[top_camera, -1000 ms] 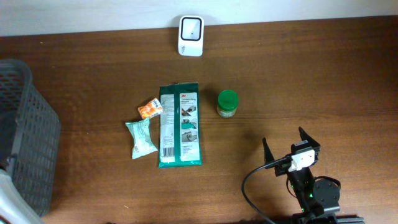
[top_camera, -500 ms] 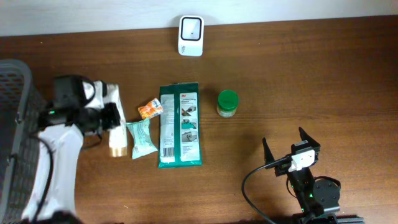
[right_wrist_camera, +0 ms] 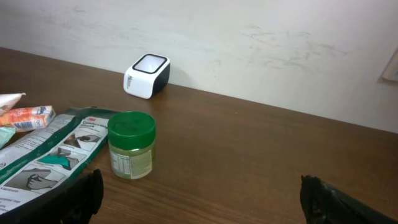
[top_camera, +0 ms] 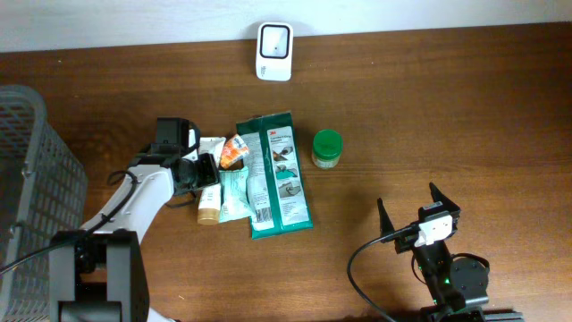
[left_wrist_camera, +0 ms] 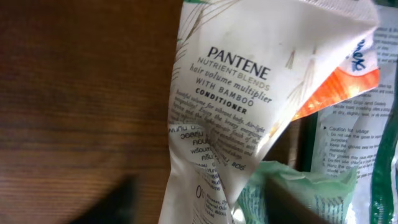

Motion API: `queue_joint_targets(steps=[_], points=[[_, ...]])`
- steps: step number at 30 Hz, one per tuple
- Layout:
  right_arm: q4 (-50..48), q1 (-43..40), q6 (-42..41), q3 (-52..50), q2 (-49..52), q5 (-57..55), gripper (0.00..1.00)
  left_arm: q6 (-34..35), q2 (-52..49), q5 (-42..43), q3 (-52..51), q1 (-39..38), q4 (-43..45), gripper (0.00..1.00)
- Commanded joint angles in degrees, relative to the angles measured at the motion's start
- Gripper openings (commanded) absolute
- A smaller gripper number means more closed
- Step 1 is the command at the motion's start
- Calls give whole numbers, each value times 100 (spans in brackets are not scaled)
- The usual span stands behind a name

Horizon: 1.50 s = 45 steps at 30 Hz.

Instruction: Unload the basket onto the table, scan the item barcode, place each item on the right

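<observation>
A white Pantene conditioner tube (top_camera: pixel 211 183) with a tan cap lies on the table, its printed side filling the left wrist view (left_wrist_camera: pixel 230 106). My left gripper (top_camera: pixel 206 173) hovers over the tube's middle. Its jaws show as dark blurs either side of the tube (left_wrist_camera: pixel 205 208), apart from it and open. The white barcode scanner (top_camera: pixel 274 40) stands at the table's back edge, also seen in the right wrist view (right_wrist_camera: pixel 147 76). My right gripper (top_camera: pixel 409 216) rests open and holding nothing near the front right (right_wrist_camera: pixel 208 199).
Against the tube's right side lie an orange packet (top_camera: pixel 234 152), a pale green packet (top_camera: pixel 234 192) and a tilted green wipes pack (top_camera: pixel 279 174). A green-lidded jar (top_camera: pixel 327 148) stands further right. A grey mesh basket (top_camera: pixel 36 197) fills the left edge.
My left arm came in from the left carrying the tube and set it against the packets, shoving them and the wipes pack to the right. Its jaws have opened. The right arm stayed still.
</observation>
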State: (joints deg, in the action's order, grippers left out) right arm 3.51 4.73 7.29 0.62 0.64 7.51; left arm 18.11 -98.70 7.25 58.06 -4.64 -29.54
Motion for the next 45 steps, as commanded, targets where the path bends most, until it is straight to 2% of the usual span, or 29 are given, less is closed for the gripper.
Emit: queue_joint_targets(steps=[1, 3, 7, 9, 12, 15, 16, 19, 20, 21, 22, 23, 24, 45], points=[[37, 57, -24, -31, -33, 15, 98, 96, 181, 50, 188, 227, -267, 99], [37, 55, -24, -31, -33, 15, 98, 94, 737, 39, 483, 345, -673, 99], [37, 57, -24, -31, -35, 15, 98, 44, 1755, 42, 651, 350, -933, 99], [37, 55, -24, -31, -35, 15, 98, -363, 2197, 44, 782, 350, -1394, 99], [37, 55, -22, -31, -35, 15, 98, -1408, 2212, 42, 1631, 350, -2682, 99], [37, 55, -24, -31, -35, 15, 98, -2288, 2212, 66, 3117, 704, -3945, 99], [37, 55, -24, -31, -33, 15, 98, -2826, 2212, 63, 3731, 970, -4382, 99], [37, 55, -24, -31, -33, 15, 99, -2850, 2214, 151, 4341, 1696, -4642, 99], [37, 55, -24, -31, -33, 15, 98, -3036, 2223, 321, 4343, 1893, -4642, 99], [37, 55, -22, -31, -33, 15, 98, -3591, 2210, 520, 4341, 2179, -4658, 100], [37, 55, -24, -31, -33, 15, 98, -4079, 2212, 518, 4341, 2286, -4570, 86], [37, 55, -24, -31, -35, 15, 98, -4096, 2210, 496, 4341, 2352, -4516, 77], [37, 55, -22, -31, -33, 15, 98, -4096, 2199, 496, 4341, 2400, -4513, 99], [37, 55, -24, -31, -35, 15, 98, -4094, 2199, 389, 4341, 2448, -4518, 99]])
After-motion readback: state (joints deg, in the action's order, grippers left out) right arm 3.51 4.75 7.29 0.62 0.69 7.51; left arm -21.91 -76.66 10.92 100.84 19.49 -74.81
